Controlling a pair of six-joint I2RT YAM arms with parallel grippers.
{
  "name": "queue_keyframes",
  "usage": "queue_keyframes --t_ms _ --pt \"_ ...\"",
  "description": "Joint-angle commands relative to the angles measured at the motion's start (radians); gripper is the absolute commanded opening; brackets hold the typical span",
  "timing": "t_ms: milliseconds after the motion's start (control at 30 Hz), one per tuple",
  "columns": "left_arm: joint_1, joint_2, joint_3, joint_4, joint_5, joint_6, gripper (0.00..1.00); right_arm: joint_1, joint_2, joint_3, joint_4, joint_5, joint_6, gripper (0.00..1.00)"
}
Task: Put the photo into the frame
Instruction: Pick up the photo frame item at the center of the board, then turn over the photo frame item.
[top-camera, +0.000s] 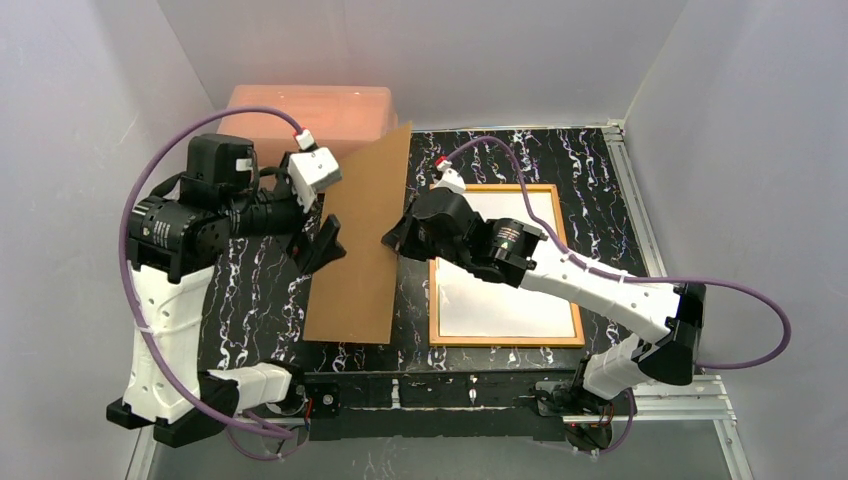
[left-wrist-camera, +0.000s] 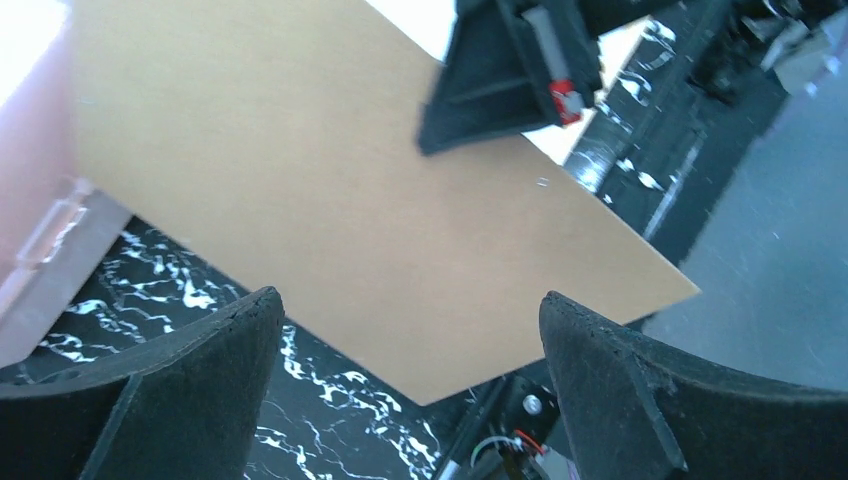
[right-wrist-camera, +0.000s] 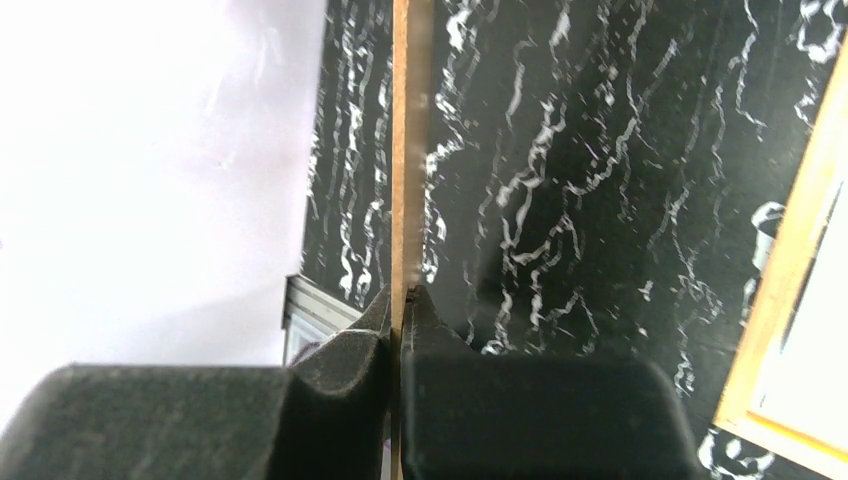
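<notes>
Just right of R gripper (top-camera: 390, 240), pinching board (top-camera: 360, 250), lies frame (top-camera: 505, 342); L gripper (left-wrist-camera: 410, 305) wide.

Pinched a thin brown board (right-wrist-camera: 400, 150) edge-on in the right gripper (right-wrist-camera: 402, 300), black pads pressed against both faces. Rose straight from the fingertips to the top edge, over a black, white-veined table (right-wrist-camera: 600, 200). Caught the frame (right-wrist-camera: 790, 260) at far right, orange-brown, white inside; pale wall (right-wrist-camera: 150, 150) at left.

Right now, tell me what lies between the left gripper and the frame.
The brown backing board lies between the open left gripper and the frame, pinched at its edge by the right gripper. The top external view shows it best.
</notes>
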Motion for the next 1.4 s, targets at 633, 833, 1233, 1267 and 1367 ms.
queue_keyframes --t_ms 633,833,1233,1267,1367 --pt "-0.603 -0.121 -0.175 0.204 -0.717 0.136 0.98 0.104 0.204 0.449 0.317 0.602 0.008 0.01" --pt "-0.638 -0.235 -0.394 0.385 -0.877 0.258 0.93 0.102 0.268 0.536 0.359 0.626 -0.004 0.01" --pt "-0.644 -0.327 -0.732 0.967 -1.285 0.795 0.65 0.102 0.258 0.477 0.438 0.572 0.078 0.01" --pt "-0.644 -0.333 -0.743 0.988 -1.289 0.823 0.57 0.103 0.258 0.471 0.447 0.564 0.091 0.01" --pt "-0.645 -0.337 -0.743 1.028 -1.306 0.881 0.29 0.103 0.259 0.461 0.452 0.528 0.123 0.05"
